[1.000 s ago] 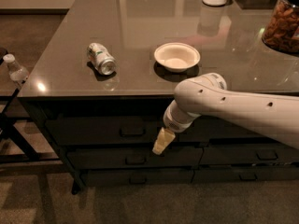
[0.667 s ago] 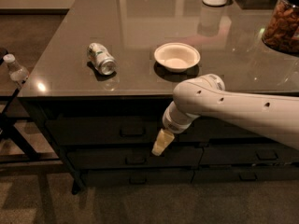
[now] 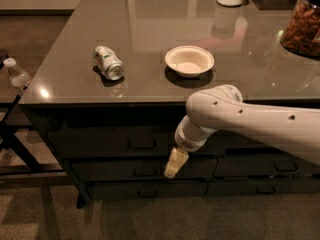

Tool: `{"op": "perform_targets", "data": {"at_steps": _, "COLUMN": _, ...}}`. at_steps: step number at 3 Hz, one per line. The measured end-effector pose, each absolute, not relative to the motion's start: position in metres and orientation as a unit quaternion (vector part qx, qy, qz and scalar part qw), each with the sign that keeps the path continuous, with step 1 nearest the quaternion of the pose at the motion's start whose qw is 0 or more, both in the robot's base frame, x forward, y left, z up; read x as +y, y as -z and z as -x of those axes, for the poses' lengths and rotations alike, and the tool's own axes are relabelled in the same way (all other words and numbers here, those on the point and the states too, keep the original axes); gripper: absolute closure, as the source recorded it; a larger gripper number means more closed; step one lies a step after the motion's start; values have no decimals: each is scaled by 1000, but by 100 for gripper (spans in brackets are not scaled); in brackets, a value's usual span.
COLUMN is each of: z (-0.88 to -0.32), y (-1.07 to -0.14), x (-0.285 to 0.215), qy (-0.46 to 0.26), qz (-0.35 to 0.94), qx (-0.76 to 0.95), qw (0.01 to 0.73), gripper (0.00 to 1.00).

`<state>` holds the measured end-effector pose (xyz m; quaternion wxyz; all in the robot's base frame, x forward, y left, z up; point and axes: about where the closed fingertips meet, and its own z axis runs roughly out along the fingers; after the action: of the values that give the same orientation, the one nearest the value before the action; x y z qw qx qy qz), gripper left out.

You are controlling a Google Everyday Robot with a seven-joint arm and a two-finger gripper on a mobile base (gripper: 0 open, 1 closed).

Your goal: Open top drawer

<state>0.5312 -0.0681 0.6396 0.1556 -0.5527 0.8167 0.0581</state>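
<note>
top drawer (image 3: 95, 141) sits shut under the counter (image 3: 75, 84) edge, centre-left of frame. gripper (image 3: 176, 163) hangs just lower right of its handle (image 3: 141, 144), apparently lined up to hook it; open or closed, cannot tell.

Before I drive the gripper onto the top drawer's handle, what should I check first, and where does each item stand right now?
1. Top drawer shut, front flush with its stack: ok.
2. Handle in view, nothing in front of it: ok.
3. Gripper lined up with the handle: not ok. It hangs to the right and lower, near the top edge of the second drawer.
4. Gripper in contact with the handle: not ok, they are apart.
5. Gap between gripper and drawer front: cannot tell from this one view.
6. Can and bowl rest on the counter, back from its front edge: ok.
</note>
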Motion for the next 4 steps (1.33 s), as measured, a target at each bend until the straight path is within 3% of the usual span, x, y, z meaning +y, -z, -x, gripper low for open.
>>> {"op": "perform_targets", "data": {"at_steps": 4, "z": -453, "y": -650, "x": -101, "qy": -89, "qz": 533, "qx": 833, "qw": 116, "gripper": 0}}
